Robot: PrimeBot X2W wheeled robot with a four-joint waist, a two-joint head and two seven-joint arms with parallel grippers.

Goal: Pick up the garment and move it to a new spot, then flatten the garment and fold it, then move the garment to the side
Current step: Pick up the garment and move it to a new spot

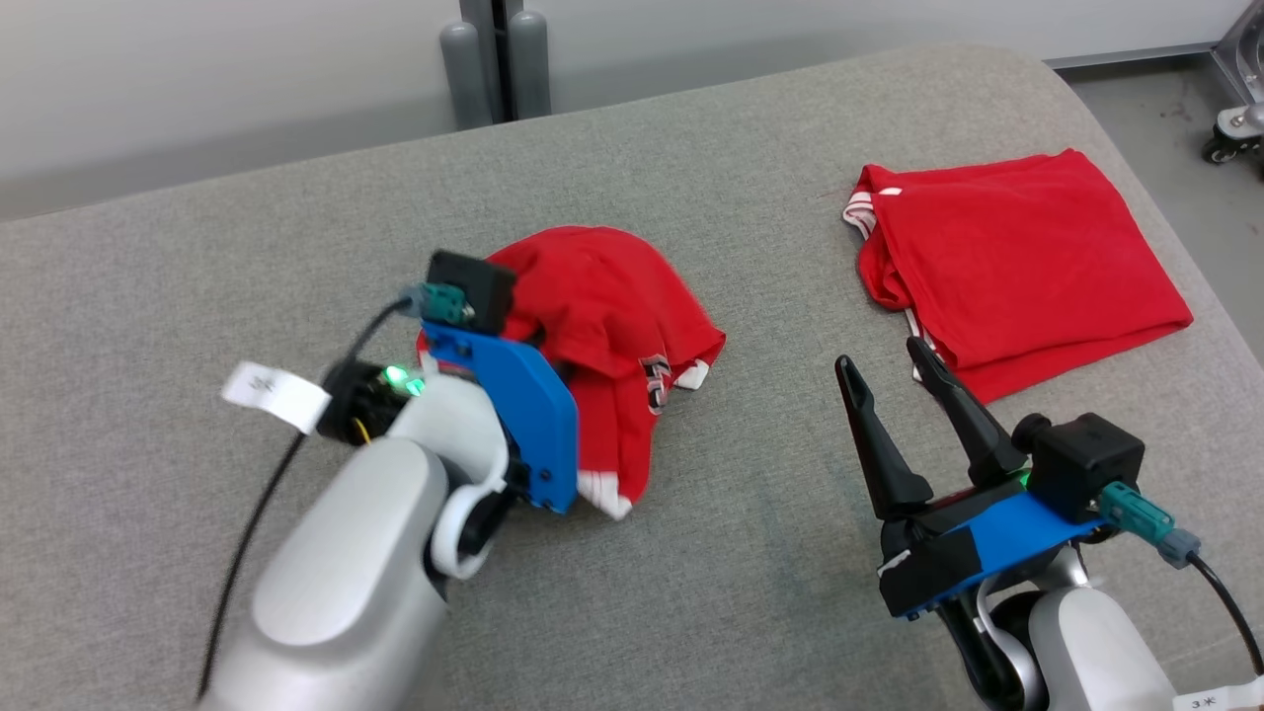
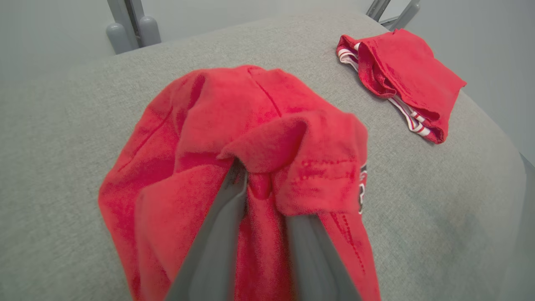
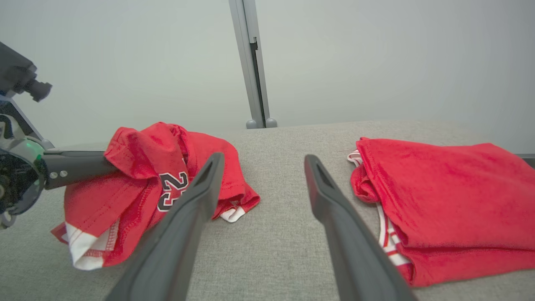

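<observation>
A crumpled red garment [image 1: 612, 316] with white trim and a black number print lies on the grey table [image 1: 750, 592] left of centre. My left gripper [image 2: 259, 184] is opening to let go of a fold of the red garment [image 2: 234, 125], its fingers [image 2: 221, 234] buried in cloth, the fold lifted slightly. Its blue mount hides those fingers in the head view. My right gripper [image 1: 894, 370] is open with nothing between its fingers, at the lower right, apart from both cloths. In the right wrist view the garment [image 3: 146, 184] sits left, beyond my open right gripper [image 3: 261, 161].
A second red garment [image 1: 1017, 267], folded flat, lies at the table's right side near its rounded edge; it is also visible as folded cloth [image 3: 451, 200]. Grey posts [image 1: 494, 59] stand behind the table. A wheeled base [image 1: 1234, 128] stands on the floor far right.
</observation>
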